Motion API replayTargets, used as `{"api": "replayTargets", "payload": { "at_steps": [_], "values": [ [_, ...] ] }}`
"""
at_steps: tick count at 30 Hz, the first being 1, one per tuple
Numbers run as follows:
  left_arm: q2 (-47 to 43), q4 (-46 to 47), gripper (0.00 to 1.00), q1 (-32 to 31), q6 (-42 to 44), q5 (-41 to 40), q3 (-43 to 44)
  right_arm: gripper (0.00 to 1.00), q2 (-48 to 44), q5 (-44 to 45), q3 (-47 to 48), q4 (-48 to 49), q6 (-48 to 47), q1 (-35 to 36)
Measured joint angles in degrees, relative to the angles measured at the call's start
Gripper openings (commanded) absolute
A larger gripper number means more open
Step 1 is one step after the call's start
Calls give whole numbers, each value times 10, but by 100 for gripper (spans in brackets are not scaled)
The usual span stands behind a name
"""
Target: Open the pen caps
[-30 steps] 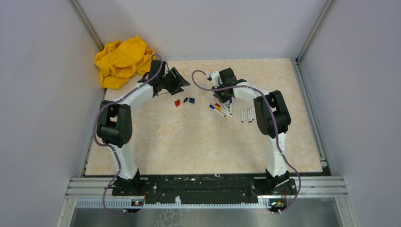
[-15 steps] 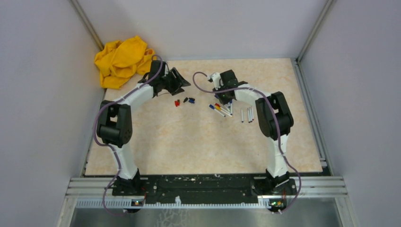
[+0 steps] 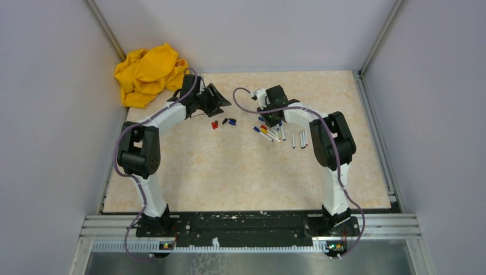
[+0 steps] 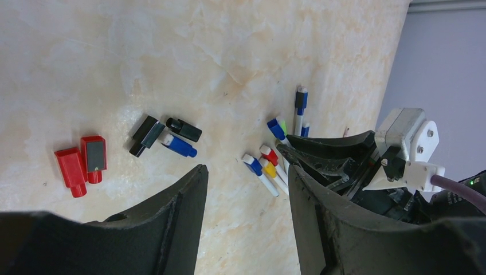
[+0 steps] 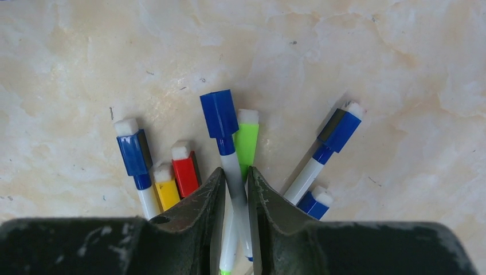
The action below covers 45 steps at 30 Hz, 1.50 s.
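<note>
My right gripper (image 5: 235,175) is shut on the white barrel (image 5: 234,171) of a pen whose blue cap (image 5: 219,114) sticks out ahead of the fingers. That pen crosses over a green-capped pen (image 5: 247,140). Beside them lie capped pens with red (image 5: 184,172), yellow (image 5: 167,192) and blue caps (image 5: 133,153). From above, the right gripper (image 3: 269,117) sits on this pen cluster (image 3: 268,132). My left gripper (image 4: 246,172) hangs open and empty above the table. Loose red caps (image 4: 80,162), black caps (image 4: 148,134) and a blue cap (image 4: 179,145) lie in front of it.
A crumpled yellow cloth (image 3: 148,73) sits in the back left corner. Three more pens (image 3: 299,138) lie in a row right of the cluster. Grey walls close in the table on the left, back and right.
The right wrist has shifted slightly to the right over the pen cluster. The left arm has not moved.
</note>
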Motion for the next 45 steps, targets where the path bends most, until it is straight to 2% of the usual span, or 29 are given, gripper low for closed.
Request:
{"api": "replayTargets", "payload": {
  "at_steps": [13,31,37,45],
  "values": [
    [0,5,60,-4,-2,0,0,17,-21,14,-19,5,0,0],
    [16,9,60,-20,-9,15,8,2,-58,14,-35,19,5,0],
    [33,25,63,-27,-26,37,23,0,-76,-7,-67,35,21,1],
    [54,49,64,-50,-53,71,35,0,-144,-19,-121,77,49,23]
  ]
}}
